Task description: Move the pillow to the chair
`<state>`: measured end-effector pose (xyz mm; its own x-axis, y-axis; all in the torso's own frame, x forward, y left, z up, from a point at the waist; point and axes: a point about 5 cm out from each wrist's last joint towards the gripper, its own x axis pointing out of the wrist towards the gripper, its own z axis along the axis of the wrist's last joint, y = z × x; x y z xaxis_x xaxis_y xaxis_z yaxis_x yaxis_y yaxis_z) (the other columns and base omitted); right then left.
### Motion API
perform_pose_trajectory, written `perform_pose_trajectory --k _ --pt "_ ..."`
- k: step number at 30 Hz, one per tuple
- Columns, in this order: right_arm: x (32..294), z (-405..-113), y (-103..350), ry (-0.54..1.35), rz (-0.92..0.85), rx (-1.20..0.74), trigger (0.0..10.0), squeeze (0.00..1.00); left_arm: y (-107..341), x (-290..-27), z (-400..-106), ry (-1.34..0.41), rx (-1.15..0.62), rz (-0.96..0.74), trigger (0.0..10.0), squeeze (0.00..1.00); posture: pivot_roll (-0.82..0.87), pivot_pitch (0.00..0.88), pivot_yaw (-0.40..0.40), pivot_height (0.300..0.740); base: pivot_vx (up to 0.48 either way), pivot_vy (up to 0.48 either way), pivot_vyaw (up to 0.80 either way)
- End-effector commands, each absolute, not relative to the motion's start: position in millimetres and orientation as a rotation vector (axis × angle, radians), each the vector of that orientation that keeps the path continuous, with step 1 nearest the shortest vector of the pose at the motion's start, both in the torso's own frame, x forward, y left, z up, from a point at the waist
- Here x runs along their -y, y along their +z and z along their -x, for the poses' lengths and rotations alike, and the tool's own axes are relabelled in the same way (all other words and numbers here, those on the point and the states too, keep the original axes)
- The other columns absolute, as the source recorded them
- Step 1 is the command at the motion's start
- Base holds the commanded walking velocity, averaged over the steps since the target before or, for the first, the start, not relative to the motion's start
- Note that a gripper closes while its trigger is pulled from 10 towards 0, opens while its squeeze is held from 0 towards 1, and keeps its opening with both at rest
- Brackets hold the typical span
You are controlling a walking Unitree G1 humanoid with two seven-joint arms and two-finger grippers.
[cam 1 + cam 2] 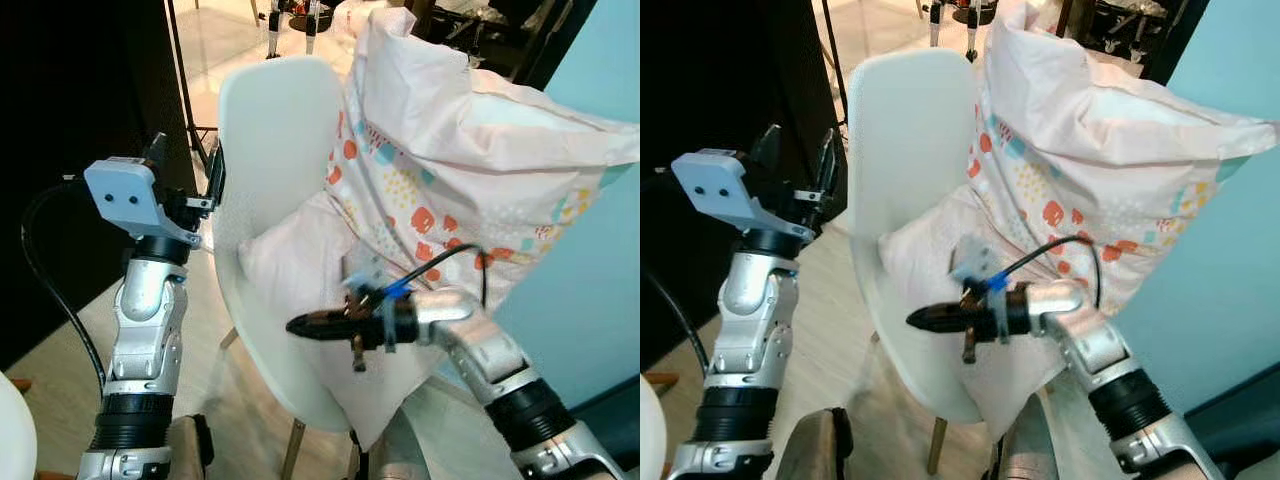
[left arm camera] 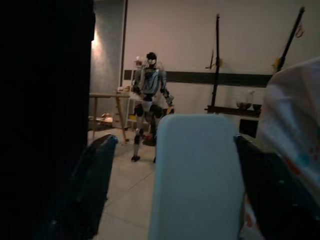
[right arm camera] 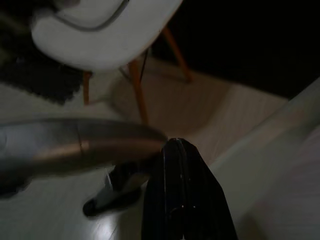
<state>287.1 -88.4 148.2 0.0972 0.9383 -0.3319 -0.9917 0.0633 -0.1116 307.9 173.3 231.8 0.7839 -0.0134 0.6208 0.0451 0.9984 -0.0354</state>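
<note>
Pillow (image 1: 450, 170) being propped on chair (image 1: 275, 150), seat largely hidden. Right gripper (image 1: 300, 326) fingers pressed together, empty, near pillow. Left gripper (image 1: 190, 170) spread wide beside backrest.

Pillow (image 1: 440, 170): big, pale pink w/ orange, teal & yellow dot print, propped upright and slumped on the chair (image 1: 275, 140), top corner pointing to 12 o'clock, lower end draped over the seat toward 6. Chair: white moulded shell w/ wooden legs, backrest at approx 10 o'clock of the pillow.
</note>
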Motion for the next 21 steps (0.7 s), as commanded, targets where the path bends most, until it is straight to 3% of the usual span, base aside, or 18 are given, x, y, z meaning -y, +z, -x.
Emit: perform_pose_trajectory --k 1,3,5,12,15,21 --pt "92.0 -285.8 131.8 1.442 0.477 -0.247 10.0 0.00 221.6 -187.7 -305.3 0.035 0.623 0.019 10.0 1.00 -0.02 0.126 -0.113 0.553 0.000 0.000 0.00" --pt "92.5 -285.9 124.8 1.429 0.545 -0.268 10.0 0.00 217.6 -193.9 -304.0 0.067 0.607 0.013 10.0 1.00 -0.02 0.126 -0.113 0.553 0.000 0.000 0.00" --pt "83.9 -288.5 115.5 1.375 0.599 -0.240 10.0 0.00 194.4 -219.5 -291.7 0.205 0.519 -0.027 10.0 1.00 -0.01 0.127 -0.115 0.553 0.000 0.000 0.00" --pt "70.9 -299.5 110.0 1.242 0.716 -0.151 10.0 0.00 143.1 -246.0 -263.7 0.370 0.334 -0.074 10.0 1.00 0.01 0.135 -0.121 0.553 0.000 0.000 0.00" --pt "68.6 -311.3 103.3 1.129 0.793 -0.159 10.0 0.00 116.8 -243.2 -252.0 0.384 0.248 -0.060 10.0 1.00 0.01 0.137 -0.124 0.553 0.000 0.000 0.00" --pt "61.6 -309.8 89.4 1.137 0.844 -0.184 10.0 0.00 91.3 -233.0 -245.4 0.376 0.160 -0.052 10.0 1.00 0.02 0.138 -0.127 0.553 0.000 0.000 0.00"
